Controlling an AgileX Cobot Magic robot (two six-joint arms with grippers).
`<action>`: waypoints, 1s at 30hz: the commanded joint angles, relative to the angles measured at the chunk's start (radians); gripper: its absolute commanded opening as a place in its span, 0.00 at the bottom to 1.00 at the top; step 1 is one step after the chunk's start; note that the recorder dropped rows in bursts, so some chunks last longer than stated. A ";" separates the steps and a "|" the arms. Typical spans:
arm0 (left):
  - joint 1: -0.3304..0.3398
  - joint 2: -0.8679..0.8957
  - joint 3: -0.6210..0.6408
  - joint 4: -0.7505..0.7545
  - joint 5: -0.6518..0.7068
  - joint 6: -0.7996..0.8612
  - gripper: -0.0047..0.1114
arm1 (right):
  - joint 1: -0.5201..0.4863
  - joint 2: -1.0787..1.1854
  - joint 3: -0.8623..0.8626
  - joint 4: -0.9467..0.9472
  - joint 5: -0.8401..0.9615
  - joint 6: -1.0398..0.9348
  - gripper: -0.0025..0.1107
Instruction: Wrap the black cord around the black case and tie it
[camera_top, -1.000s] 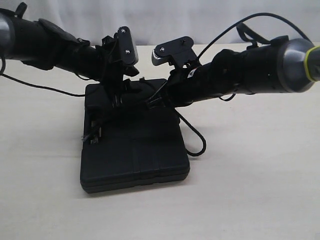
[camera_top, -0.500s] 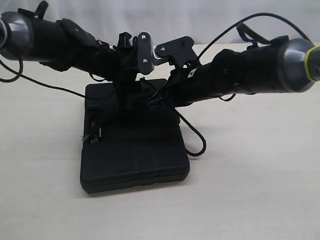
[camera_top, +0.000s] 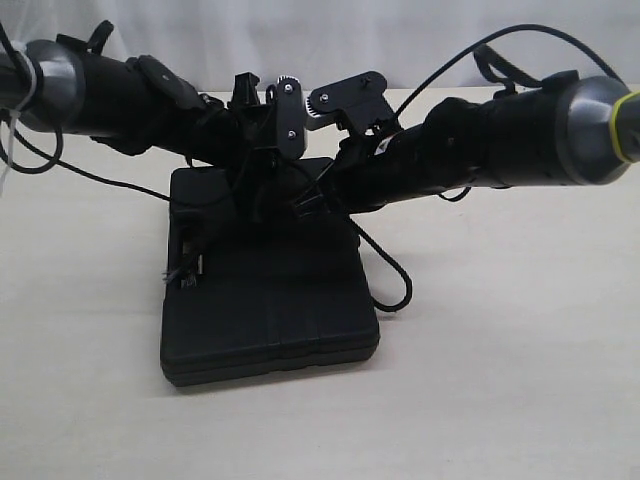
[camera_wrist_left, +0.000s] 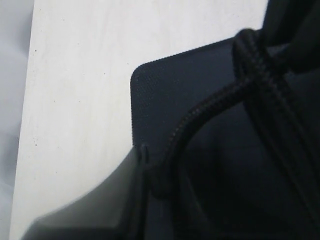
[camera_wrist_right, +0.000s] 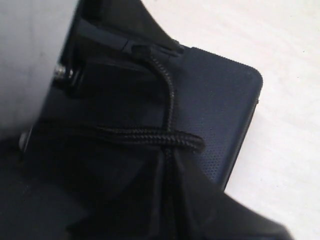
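**Clerk:** Largest first. Table (camera_top: 520, 390)?

**Checker:** One.

**Clerk:** Arms?

**Checker:** Two. The right arm (camera_top: 500, 140) is unchanged. The left arm (camera_top: 120, 95) has swung in over the far end of the case, toward the middle.

**Clerk:** Black case (camera_top: 270, 310)?

**Checker:** One. It lies flat on the table, midway between the side edges, with its far end toward the table's far edge. It has not shifted.

**Clerk:** Tools?

**Checker:** Two. The left tool (camera_top: 250, 200) now stands just beside the right tool (camera_top: 310, 205) over the far end of the case. Its jaws were spread wide a moment ago and have since drawn in around the cord. I cannot tell whether they have bitten yet. The right tool is clenched on the cord.

**Clerk:** Black cord (camera_wrist_right: 135, 134)?

**Checker:** One. It lies across the far end of the case and runs into both tools.

**Clerk:** Meaning for the task?

**Checker:** By my reading the wrap is laid, and the left tool is taking a strand so the tying can begin. No finished knot is visible.
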 joint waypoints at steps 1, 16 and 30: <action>-0.006 0.000 -0.005 -0.004 -0.006 0.034 0.31 | 0.002 -0.007 -0.003 0.004 -0.011 -0.011 0.06; -0.006 -0.018 -0.005 -0.028 -0.003 0.031 0.38 | 0.002 -0.007 -0.003 0.004 -0.007 -0.011 0.06; -0.006 -0.018 -0.005 -0.039 0.029 0.031 0.04 | 0.002 -0.007 -0.003 0.004 -0.007 -0.031 0.06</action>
